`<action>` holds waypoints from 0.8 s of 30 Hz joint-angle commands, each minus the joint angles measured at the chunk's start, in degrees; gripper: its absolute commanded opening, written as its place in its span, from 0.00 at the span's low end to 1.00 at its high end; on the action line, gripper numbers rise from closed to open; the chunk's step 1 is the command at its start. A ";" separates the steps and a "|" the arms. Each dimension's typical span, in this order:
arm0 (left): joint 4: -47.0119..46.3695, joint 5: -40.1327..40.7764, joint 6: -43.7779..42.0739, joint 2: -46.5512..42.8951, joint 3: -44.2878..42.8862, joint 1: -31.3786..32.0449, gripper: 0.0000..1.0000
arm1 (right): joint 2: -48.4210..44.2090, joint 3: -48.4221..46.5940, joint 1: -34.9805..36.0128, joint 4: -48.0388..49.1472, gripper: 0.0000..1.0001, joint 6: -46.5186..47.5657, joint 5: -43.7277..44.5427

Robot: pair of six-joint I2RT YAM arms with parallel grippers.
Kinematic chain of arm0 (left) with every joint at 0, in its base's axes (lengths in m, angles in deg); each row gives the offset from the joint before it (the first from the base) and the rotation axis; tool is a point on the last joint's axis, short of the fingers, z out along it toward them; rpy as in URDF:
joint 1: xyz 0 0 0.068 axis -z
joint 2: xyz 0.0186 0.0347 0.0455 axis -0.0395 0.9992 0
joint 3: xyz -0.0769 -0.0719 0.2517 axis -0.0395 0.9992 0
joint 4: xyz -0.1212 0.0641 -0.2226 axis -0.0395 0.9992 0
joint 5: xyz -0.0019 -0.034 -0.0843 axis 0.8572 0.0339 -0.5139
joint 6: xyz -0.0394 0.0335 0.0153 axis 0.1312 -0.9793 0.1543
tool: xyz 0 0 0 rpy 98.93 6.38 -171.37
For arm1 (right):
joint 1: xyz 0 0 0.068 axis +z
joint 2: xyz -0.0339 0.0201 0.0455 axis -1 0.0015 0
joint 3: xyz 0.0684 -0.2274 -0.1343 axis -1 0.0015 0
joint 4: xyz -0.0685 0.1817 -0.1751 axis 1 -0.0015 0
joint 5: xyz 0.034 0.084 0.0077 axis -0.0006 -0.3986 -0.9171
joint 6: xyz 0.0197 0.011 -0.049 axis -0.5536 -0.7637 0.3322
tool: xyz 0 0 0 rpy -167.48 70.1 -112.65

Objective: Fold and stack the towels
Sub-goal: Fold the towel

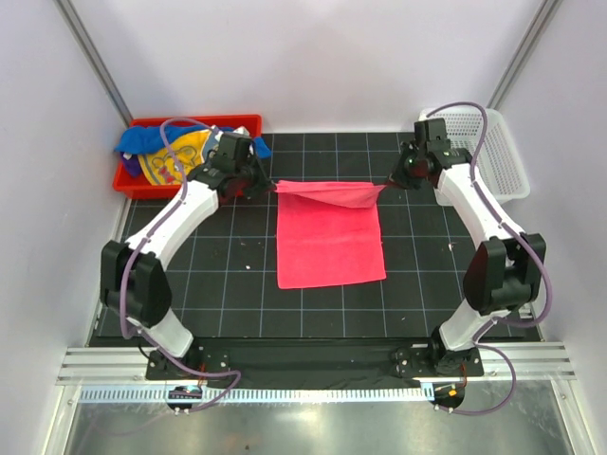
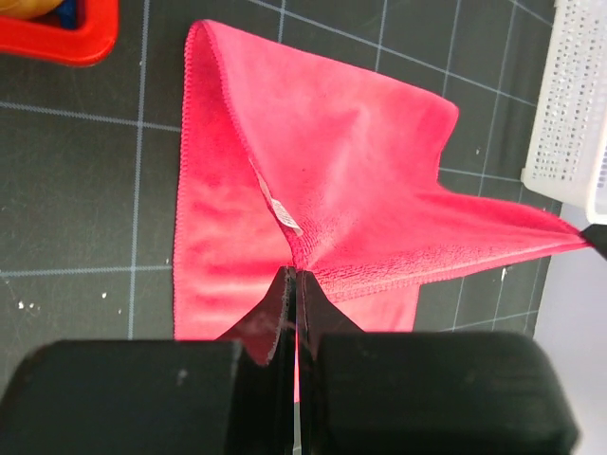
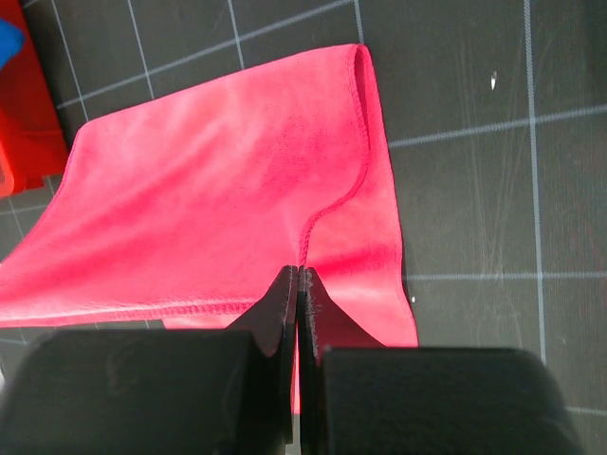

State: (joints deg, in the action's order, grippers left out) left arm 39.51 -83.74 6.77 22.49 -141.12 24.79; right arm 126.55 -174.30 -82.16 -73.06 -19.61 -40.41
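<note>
A hot pink towel lies on the black gridded mat, its far edge raised off the mat between the two grippers. My left gripper is shut on the towel's far left corner, and in the left wrist view the cloth fans out from the pinched tips. My right gripper is shut on the far right corner, and in the right wrist view the hem runs into the closed tips. More towels, one bright blue and one yellow-orange, are heaped in the red bin.
The red plastic bin stands at the back left, just behind the left arm. A white mesh basket stands at the back right beside the right arm. White walls close in both sides and the back.
</note>
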 commanded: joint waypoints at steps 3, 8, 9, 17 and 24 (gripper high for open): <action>0.65 0.14 -0.55 -5.44 4.56 0.76 0.00 | -5.63 5.41 -0.19 1.65 0.01 -0.38 -0.95; -1.46 0.32 -0.02 -8.51 10.97 2.17 0.00 | -10.11 11.74 -0.28 3.32 0.01 -1.35 -1.56; -1.55 0.49 -0.02 -8.78 11.85 2.78 0.00 | -10.72 12.62 -0.28 3.76 0.01 -1.44 -1.74; -3.57 1.37 0.95 -10.10 16.35 4.63 0.00 | -13.73 17.73 -0.10 5.52 0.01 -2.49 -2.00; -2.61 3.57 -0.89 -2.46 6.18 3.58 0.00 | -3.91 8.69 -0.19 5.61 0.01 -2.14 -1.92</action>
State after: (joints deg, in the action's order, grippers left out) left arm 38.87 -81.88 6.95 17.24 -128.38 29.29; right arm 118.36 -159.49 -82.16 -69.78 -21.38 -42.26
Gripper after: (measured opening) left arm 0.008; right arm 0.035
